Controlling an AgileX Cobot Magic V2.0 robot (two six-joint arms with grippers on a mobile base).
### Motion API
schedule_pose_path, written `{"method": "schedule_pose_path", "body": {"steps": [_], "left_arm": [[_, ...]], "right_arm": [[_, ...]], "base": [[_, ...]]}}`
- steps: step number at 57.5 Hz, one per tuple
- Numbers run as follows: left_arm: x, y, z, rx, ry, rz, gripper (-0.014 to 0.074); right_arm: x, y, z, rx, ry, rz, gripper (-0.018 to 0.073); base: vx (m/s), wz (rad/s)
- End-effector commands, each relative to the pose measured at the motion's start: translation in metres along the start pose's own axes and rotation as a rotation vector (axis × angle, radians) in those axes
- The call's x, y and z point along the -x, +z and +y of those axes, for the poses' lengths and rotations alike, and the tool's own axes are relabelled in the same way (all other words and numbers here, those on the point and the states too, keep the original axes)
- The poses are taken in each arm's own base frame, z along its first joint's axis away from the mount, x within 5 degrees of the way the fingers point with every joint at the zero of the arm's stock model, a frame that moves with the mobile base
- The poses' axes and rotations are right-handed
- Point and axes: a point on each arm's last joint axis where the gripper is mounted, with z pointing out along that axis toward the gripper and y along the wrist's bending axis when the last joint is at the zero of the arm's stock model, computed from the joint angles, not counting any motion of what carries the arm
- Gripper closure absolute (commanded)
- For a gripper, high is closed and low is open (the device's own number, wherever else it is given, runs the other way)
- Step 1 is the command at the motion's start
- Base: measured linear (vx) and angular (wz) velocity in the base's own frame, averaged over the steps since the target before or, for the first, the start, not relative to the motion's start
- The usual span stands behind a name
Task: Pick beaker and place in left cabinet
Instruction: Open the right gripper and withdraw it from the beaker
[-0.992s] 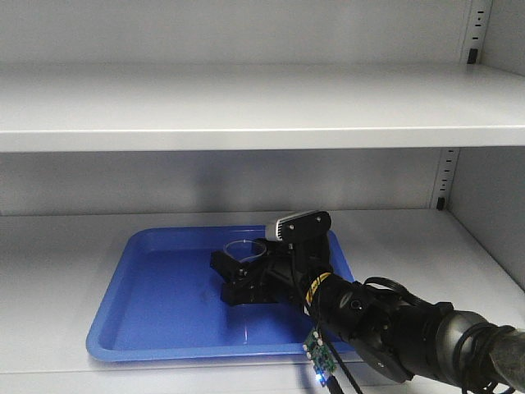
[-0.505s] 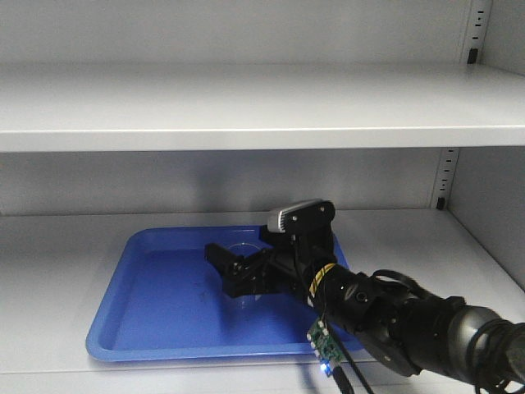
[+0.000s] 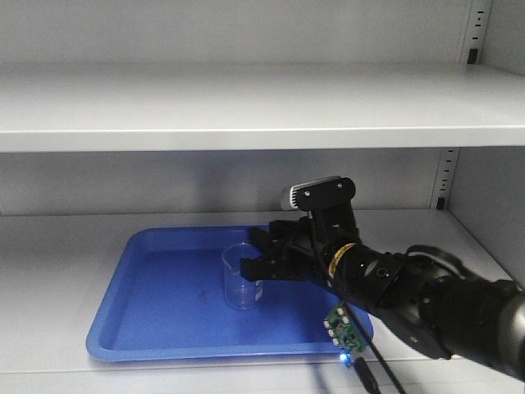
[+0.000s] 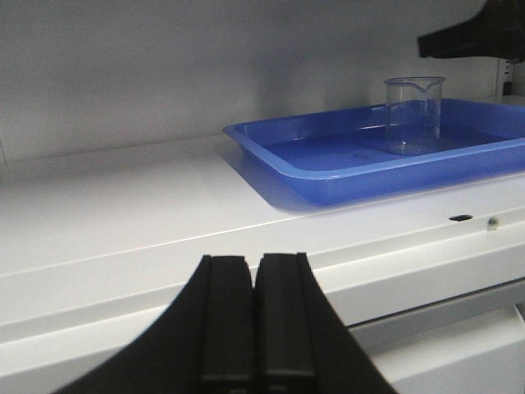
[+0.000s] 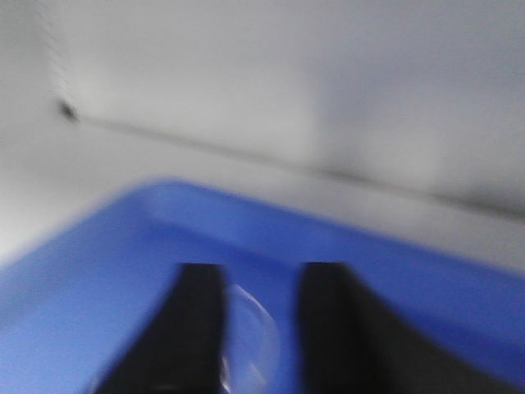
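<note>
So the beaker (image 3: 242, 276) is standing upright in the blue tray (image 3: 156, 316), a bit right of the tray's middle, and the tray sits on the lower shelf of the left cabinet (image 3: 246, 107). The right gripper (image 3: 264, 253) is just beside the beaker's upper right, up around rim height, with its black fingers spread apart and nothing held between them; from the front view it looks like it's off the glass rather than clamped on it. The right wrist view is pretty blurry, but you can make out the two dark fingers (image 5: 194, 328) apart with the beaker's clear rim (image 5: 248, 332) showing in the gap below them, over the blue tray floor (image 5: 107, 271). The left gripper (image 4: 254, 320) is down low in front of the shelf edge, well apart from the tray, with its pads pressed flat together and nothing in them. From that side the beaker (image 4: 414, 115) reads clearly, spout on the rim and all, inside the tray (image 4: 328, 172).
</note>
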Motion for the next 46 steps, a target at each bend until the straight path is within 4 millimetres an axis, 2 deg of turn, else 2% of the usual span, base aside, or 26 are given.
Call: {"method": "schedule_pose_path", "body": {"steps": [1, 7, 14, 31, 46], "left_arm": [[0.003, -0.001, 0.0, 0.004, -0.012, -0.085, 0.0595], [0.003, -0.001, 0.0, 0.004, -0.012, -0.085, 0.0595], [0.003, -0.001, 0.0, 0.004, -0.012, -0.085, 0.0595], [0.003, -0.001, 0.0, 0.004, -0.012, -0.085, 0.0595], [0.003, -0.001, 0.0, 0.004, -0.012, -0.085, 0.0595]], "right_arm": [[0.041, -0.03, -0.003, -0.052, 0.003, -0.054, 0.0575], [0.048, -0.049, -0.006, -0.104, -0.008, -0.005, 0.0571], [0.046, -0.075, -0.003, -0.109, -0.011, -0.007, 0.0568], [0.013, -0.146, 0.004, -0.116, -0.009, 0.027, 0.0565], [-0.002, -0.203, 0.005, -0.176, -0.005, 0.049, 0.0565]], "base": [[0.0, 0.0], [0.0, 0.0], [0.0, 0.0], [0.0, 0.0], [0.0, 0.0]]}}
